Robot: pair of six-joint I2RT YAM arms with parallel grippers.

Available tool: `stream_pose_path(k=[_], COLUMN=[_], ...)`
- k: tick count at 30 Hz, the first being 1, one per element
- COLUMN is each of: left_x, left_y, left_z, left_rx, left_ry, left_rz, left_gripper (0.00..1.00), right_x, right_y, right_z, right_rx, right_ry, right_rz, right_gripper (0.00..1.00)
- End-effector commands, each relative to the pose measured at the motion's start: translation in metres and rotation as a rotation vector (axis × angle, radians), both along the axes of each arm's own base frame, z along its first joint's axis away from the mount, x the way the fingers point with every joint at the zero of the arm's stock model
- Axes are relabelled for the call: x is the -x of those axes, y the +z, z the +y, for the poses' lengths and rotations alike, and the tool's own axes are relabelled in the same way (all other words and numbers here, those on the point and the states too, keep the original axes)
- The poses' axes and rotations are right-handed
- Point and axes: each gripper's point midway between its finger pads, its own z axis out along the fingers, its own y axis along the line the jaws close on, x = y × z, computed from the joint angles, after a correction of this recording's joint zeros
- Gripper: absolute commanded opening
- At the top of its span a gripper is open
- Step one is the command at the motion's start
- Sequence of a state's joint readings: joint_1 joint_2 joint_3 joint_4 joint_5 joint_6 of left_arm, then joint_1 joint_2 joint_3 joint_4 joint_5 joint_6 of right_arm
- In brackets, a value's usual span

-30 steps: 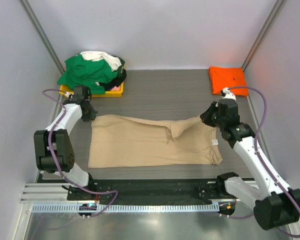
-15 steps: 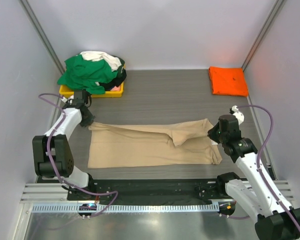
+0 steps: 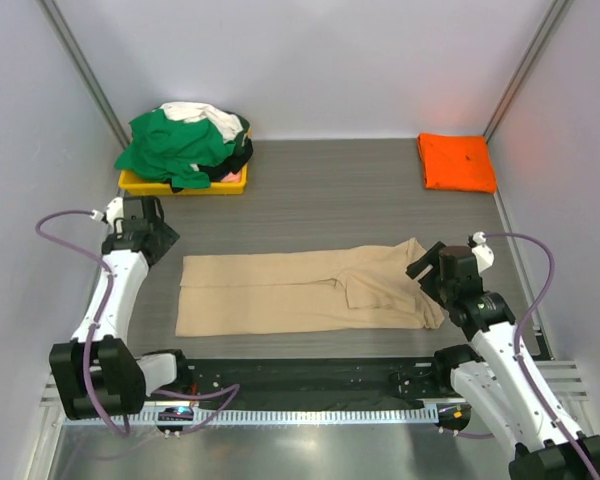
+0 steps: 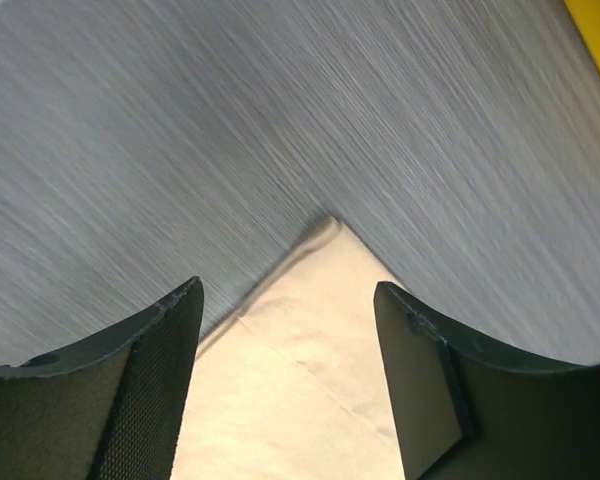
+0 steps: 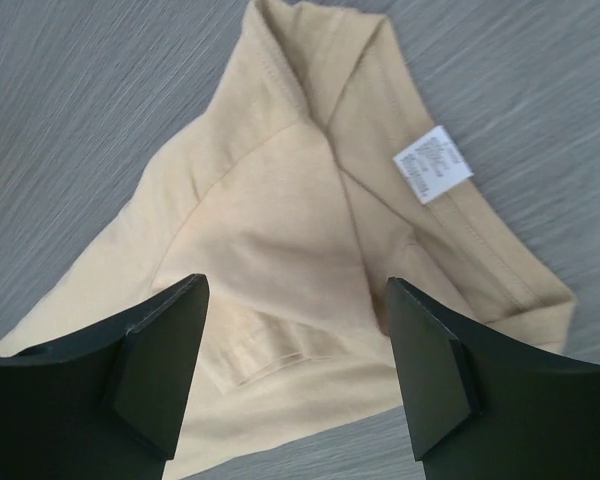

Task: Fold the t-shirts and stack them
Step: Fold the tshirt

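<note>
A tan-beige t-shirt (image 3: 300, 290) lies folded lengthwise into a long strip across the near middle of the table. My left gripper (image 3: 152, 238) hovers open just off its far left corner (image 4: 310, 330), nothing between the fingers. My right gripper (image 3: 427, 268) stands open above the shirt's right end, where the collar and a white label (image 5: 432, 163) show; nothing is held. A folded bright orange t-shirt (image 3: 456, 161) lies at the far right. Green (image 3: 170, 145), white and black t-shirts are heaped at the far left.
The heap of shirts sits in a shallow yellow tray (image 3: 145, 184) at the far left. White walls close in the table on three sides. A black rail (image 3: 300, 375) with both arm bases runs along the near edge.
Both grippers have opened and let go of the tan shirt's far edge after drawing it toward the near side. The shirt now lies flat, and both arms have pulled back outward.
</note>
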State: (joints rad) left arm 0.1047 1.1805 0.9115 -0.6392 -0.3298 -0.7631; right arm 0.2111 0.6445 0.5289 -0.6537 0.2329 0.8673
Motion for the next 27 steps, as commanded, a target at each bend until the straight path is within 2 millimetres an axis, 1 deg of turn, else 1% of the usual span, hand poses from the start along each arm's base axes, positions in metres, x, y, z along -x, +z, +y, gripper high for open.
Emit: stream_pose_path(k=[1,2,3,4,5,7,8,10,11,12,13,14,15,16,17,18,19,20,21,22,23,24,25,26,27], left_x=[-0.017,-0.017,-0.017,-0.015,-0.013,-0.008,-0.006,0.0,0.004,0.006,0.009,0.013,0.016,0.021,0.026,0.029,0.033,0.042,0.045,0.049,0.056,0.059,0.061,0.066,0.074], left_y=[0.005,0.0,-0.005,-0.014,-0.021,-0.042,-0.047,-0.061,-0.072,-0.078,-0.084,-0.094,-0.1,-0.108,-0.114,-0.124,-0.13,-0.139,-0.146,-0.148,-0.153,-0.152,-0.149,-0.149,-0.15], left_z=[-0.028,-0.049,-0.058,-0.065,-0.079,-0.095,-0.107,-0.116,-0.119,-0.121,-0.122,-0.122,-0.122,-0.122,-0.122,-0.123,-0.124,-0.125,-0.127,-0.131,-0.134,-0.138,-0.142,-0.149,-0.155], left_rx=[0.001,-0.002,-0.001,-0.002,0.003,0.041,0.05,0.062,0.065,0.07,0.076,0.077,0.079,0.081,0.085,0.092,0.1,0.118,0.135,0.154,0.167,0.177,0.192,0.204,0.228], left_ry=[-0.11,-0.176,-0.202,-0.224,-0.266,-0.312,-0.35,-0.381,-0.392,-0.4,-0.408,-0.41,-0.413,-0.414,-0.415,-0.418,-0.421,-0.419,-0.42,-0.428,-0.436,-0.437,-0.448,-0.467,-0.478], left_rz=[-0.018,-0.002,0.011,0.04,0.061,0.114,0.13,0.174,0.212,0.233,0.256,0.295,0.315,0.345,0.366,0.392,0.409,0.439,0.452,0.457,0.47,0.47,0.455,0.457,0.465], left_gripper=[0.69,0.69,0.69,0.68,0.68,0.67,0.67,0.66,0.66,0.66,0.66,0.65,0.65,0.65,0.65,0.65,0.64,0.63,0.62,0.6,0.59,0.59,0.59,0.59,0.59], right_x=[-0.03,-0.032,-0.038,-0.04,-0.041,-0.047,-0.047,-0.053,-0.054,-0.055,-0.06,-0.063,-0.065,-0.078,-0.085,-0.101,-0.112,-0.121,-0.148,-0.154,-0.167,-0.199,-0.206,-0.219,-0.25], right_y=[0.022,0.018,0.016,0.009,-0.008,-0.023,-0.044,-0.057,-0.067,-0.084,-0.088,-0.093,-0.107,-0.104,-0.106,-0.111,-0.112,-0.115,-0.102,-0.12,-0.119,-0.101,-0.124,-0.125,-0.111], right_z=[0.025,0.03,0.036,0.04,0.046,0.053,0.055,0.058,0.058,0.056,0.056,0.056,0.054,0.056,0.057,0.059,0.057,0.057,0.06,0.058,0.059,0.065,0.068,0.074,0.084], right_rx=[-0.067,-0.075,-0.08,-0.078,-0.062,-0.049,-0.038,-0.031,-0.024,-0.009,0.002,0.007,0.023,0.021,0.032,0.044,0.049,0.056,0.061,0.076,0.08,0.091,0.098,0.097,0.087], right_ry=[0.092,0.108,0.127,0.144,0.16,0.183,0.187,0.193,0.186,0.176,0.173,0.166,0.159,0.156,0.164,0.166,0.161,0.162,0.171,0.168,0.173,0.194,0.209,0.233,0.254], right_rz=[-0.07,-0.051,-0.05,-0.023,0.045,0.091,0.169,0.211,0.245,0.299,0.313,0.33,0.371,0.361,0.368,0.382,0.387,0.396,0.361,0.414,0.41,0.36,0.414,0.416,0.377], right_gripper=[0.77,0.76,0.76,0.76,0.76,0.77,0.77,0.78,0.78,0.79,0.79,0.79,0.79,0.79,0.79,0.79,0.79,0.79,0.79,0.79,0.79,0.79,0.77,0.76,0.75])
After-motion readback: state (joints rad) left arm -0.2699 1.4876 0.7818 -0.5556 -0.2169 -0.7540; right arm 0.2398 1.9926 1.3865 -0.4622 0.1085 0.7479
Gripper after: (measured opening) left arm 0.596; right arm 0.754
